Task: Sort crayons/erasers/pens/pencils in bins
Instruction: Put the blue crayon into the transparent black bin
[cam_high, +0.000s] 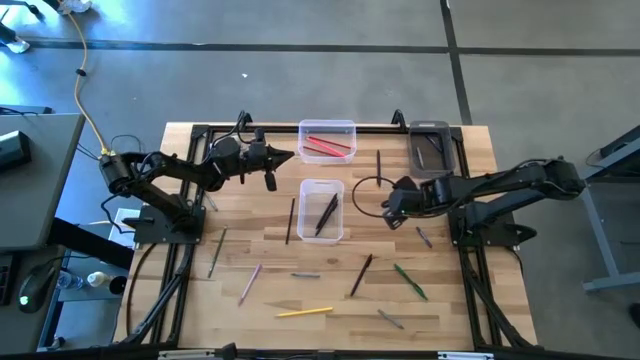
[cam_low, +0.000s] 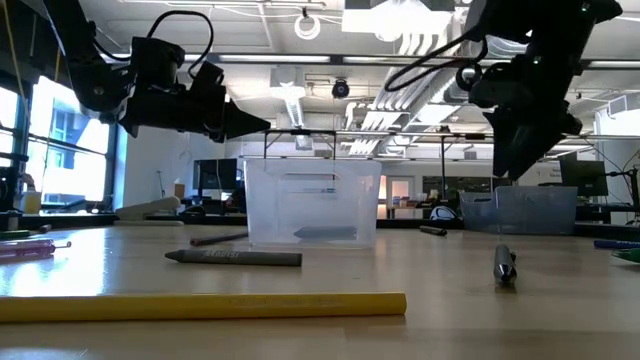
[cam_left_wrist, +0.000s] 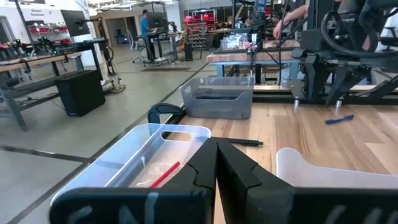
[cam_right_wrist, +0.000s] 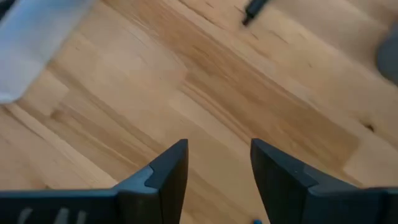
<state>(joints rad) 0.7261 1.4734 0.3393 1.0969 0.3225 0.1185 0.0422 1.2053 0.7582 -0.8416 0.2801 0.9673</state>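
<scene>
Three bins stand on the wooden table. A clear bin (cam_high: 327, 140) at the far edge holds red crayons (cam_high: 328, 147). A second clear bin (cam_high: 321, 210) at the middle holds dark pens. A smoky grey bin (cam_high: 432, 150) stands at the far right. My left gripper (cam_high: 285, 157) is shut and empty. It hovers level just left of the far clear bin (cam_left_wrist: 155, 155), pointing toward the table's right. My right gripper (cam_high: 388, 212) is open and empty. It points down over bare wood (cam_right_wrist: 219, 168), right of the middle bin.
Loose pencils, pens and crayons lie on the near half: a black pencil (cam_high: 291, 220), a green one (cam_high: 215, 250), a pink one (cam_high: 250, 283), a yellow one (cam_high: 305, 312), a dark red one (cam_high: 361, 275), a green one (cam_high: 410, 280), and grey ones (cam_high: 390, 318). A dark pen (cam_high: 379, 165) lies between the bins.
</scene>
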